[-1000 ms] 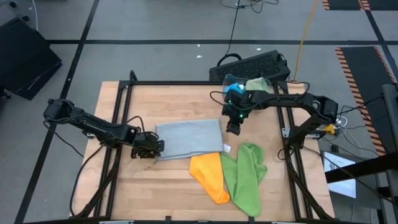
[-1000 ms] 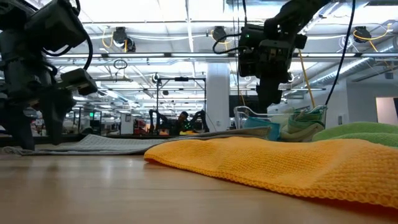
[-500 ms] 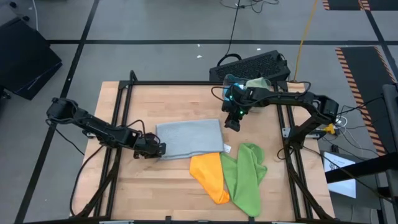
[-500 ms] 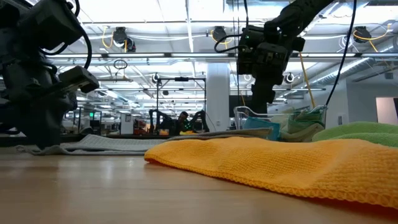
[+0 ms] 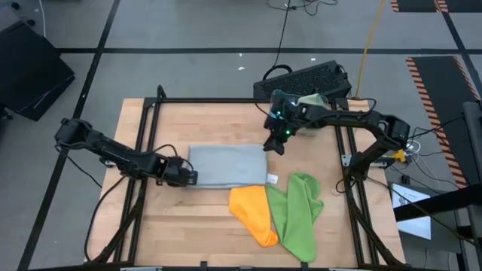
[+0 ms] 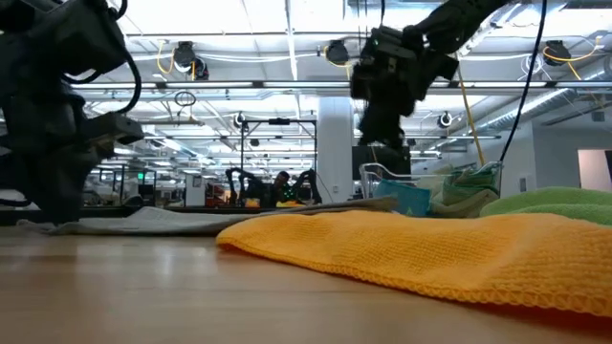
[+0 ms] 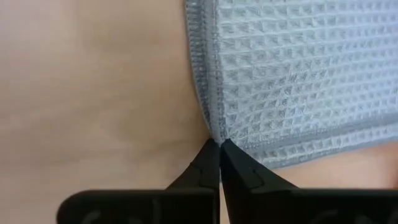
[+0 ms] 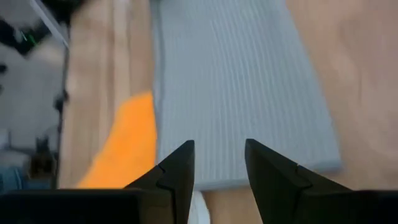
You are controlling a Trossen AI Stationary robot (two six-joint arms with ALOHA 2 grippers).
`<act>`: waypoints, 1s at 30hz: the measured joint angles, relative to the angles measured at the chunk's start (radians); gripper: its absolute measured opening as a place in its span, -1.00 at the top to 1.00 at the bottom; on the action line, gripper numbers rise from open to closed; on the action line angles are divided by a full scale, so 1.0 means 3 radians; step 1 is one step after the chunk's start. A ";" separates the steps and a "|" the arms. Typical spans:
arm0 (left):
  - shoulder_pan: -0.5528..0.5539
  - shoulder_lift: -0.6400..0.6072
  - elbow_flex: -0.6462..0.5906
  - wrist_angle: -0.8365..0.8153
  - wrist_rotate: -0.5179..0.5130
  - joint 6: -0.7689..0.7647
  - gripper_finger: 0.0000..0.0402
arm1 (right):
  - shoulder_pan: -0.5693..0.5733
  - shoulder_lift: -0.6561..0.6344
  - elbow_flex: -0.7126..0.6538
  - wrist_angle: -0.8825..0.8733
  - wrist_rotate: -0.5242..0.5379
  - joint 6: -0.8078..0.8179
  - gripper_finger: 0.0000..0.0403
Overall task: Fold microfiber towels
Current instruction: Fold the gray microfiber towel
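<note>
Lying flat at the frame's centre, the grey towel (image 5: 228,166) runs its long axis left to right. The left gripper (image 5: 190,177) is clenched on its lower-left corner. The right gripper (image 5: 273,146) hovers with fingers parted above its upper-right corner, grasping nothing.

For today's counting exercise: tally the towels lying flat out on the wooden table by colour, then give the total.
Grey towel: 1
Orange towel: 1
Green towel: 1
Total: 3
More cloths sit bunched in the clear bin at the table's far edge; their number cannot be told.
</note>
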 joint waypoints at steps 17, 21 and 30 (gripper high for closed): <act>-0.0042 -0.0134 0.0283 -0.0242 -0.0048 0.0538 1.00 | 0.0117 0.1698 0.2087 0.1044 -0.0156 0.0955 0.33; -0.0113 -0.0127 0.0283 -0.0250 -0.0036 0.0538 1.00 | 0.0155 0.2251 0.2667 0.1054 -0.0271 0.0960 0.27; -0.0165 -0.0127 0.0212 -0.0280 -0.0071 0.0561 0.90 | 0.0313 0.3073 0.3341 0.1043 -0.0117 0.0890 0.14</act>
